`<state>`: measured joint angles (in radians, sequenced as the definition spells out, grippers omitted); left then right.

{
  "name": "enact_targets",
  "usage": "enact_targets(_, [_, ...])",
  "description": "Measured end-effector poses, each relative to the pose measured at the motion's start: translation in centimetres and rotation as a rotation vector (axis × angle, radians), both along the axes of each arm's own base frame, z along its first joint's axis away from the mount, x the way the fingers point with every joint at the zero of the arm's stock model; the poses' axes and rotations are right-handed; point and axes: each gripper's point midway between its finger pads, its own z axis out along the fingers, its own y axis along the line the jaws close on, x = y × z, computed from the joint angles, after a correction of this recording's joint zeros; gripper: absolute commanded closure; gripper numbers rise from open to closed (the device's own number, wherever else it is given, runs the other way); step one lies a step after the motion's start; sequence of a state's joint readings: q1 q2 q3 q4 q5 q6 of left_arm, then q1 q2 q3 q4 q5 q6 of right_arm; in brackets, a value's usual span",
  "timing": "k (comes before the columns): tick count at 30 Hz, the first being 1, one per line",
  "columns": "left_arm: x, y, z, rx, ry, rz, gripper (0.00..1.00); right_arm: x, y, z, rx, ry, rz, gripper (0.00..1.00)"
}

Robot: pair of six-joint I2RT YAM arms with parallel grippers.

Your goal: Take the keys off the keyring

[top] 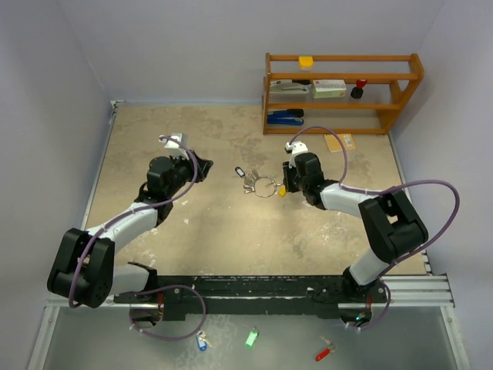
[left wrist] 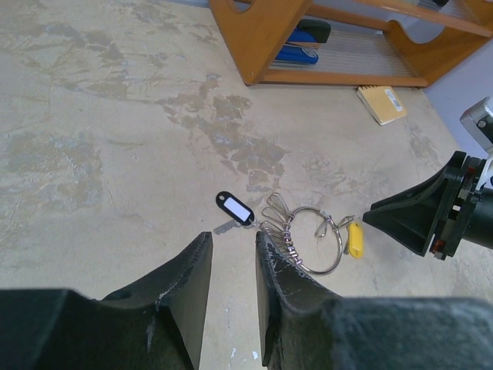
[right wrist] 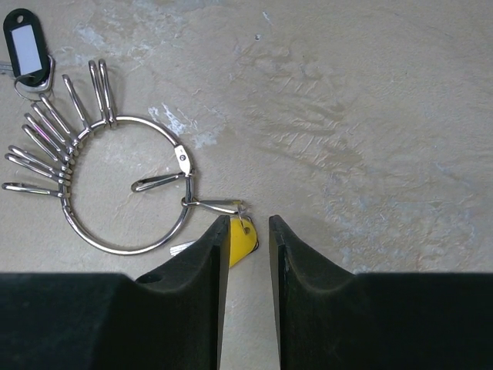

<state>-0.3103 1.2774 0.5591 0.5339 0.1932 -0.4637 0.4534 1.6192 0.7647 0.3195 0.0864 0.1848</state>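
Observation:
The keyring (right wrist: 123, 251) is a thin silver wire ring lying flat on the table, also seen in the top view (top: 264, 186) and left wrist view (left wrist: 322, 271). Several silver clips (right wrist: 46, 131) fan out on its left. A black-headed key with a white label (right wrist: 25, 42) lies at its far left. A yellow-headed key (right wrist: 240, 239) hangs from a clip on its right. My right gripper (right wrist: 248, 223) is mostly shut, low over the table, with the yellow head between its jaws beside the left finger. My left gripper (left wrist: 233, 239) is mostly shut and empty, just short of the black key (left wrist: 235, 208).
A wooden shelf (top: 343, 92) with a blue stapler, boxes and small items stands at the back right. A tan card (top: 340, 142) lies in front of it. Blue (top: 202, 341), green (top: 252, 338) and red (top: 324, 353) keys lie below the base rail.

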Motion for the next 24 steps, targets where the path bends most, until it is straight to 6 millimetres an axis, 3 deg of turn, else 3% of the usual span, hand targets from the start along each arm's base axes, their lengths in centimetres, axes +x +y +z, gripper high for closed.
enact_targets(14, [0.2, 0.3, -0.1, -0.006, 0.018, 0.028, 0.75, -0.4, -0.2, -2.1, -0.023, 0.048, 0.0, 0.74])
enact_targets(24, [0.2, 0.3, -0.2, -0.004, 0.023, 0.029, 0.76, 0.7, 0.3, -2.1, -0.02, 0.032, 0.004, 0.81])
